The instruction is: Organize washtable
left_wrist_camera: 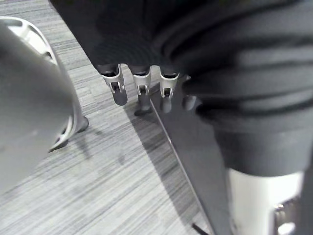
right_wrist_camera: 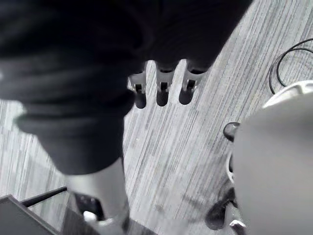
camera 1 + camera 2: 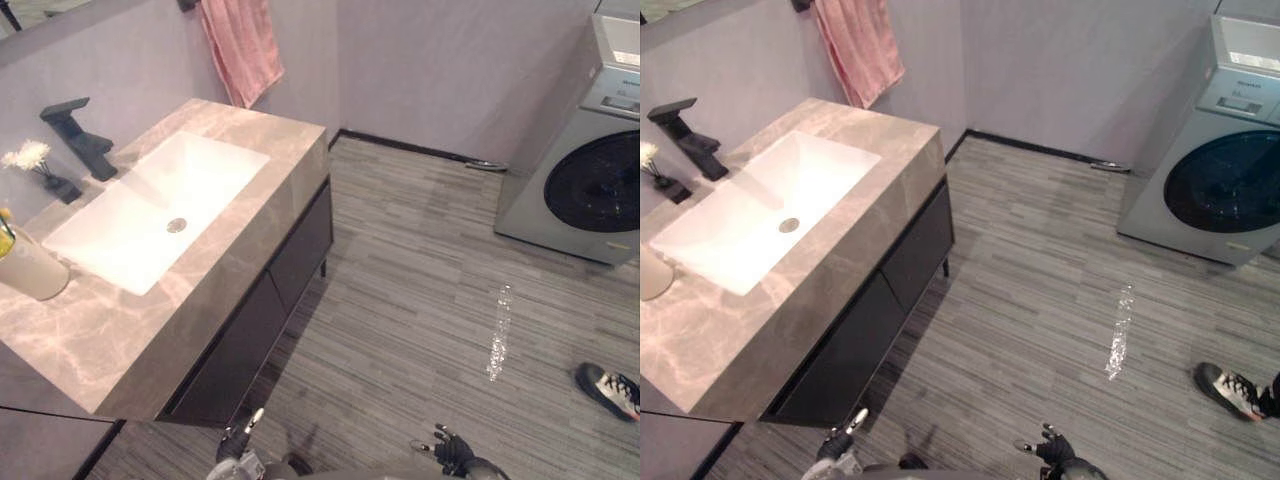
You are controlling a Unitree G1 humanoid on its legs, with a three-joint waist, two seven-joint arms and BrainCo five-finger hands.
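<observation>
Fingers point(image 1: 120, 92) of left hand point(image 3: 238, 442), right hand point(image 3: 450, 452) loose, empty, cup point(image 3: 30, 268) partly cut off

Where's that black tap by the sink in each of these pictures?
Left eye view: black tap at upper left, behind the sink.
Right eye view: black tap at the far left edge.
Left wrist view: faces the floor instead.
Right wrist view: the floor too.
Shared landmark, eye views: pink towel.

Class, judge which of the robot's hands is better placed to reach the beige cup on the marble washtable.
Left, probably. The left hand hangs open beside the grey-brown marble washtable, whose left end bears the beige cup; the right hand hangs over grey striped floor, farther off.
</observation>
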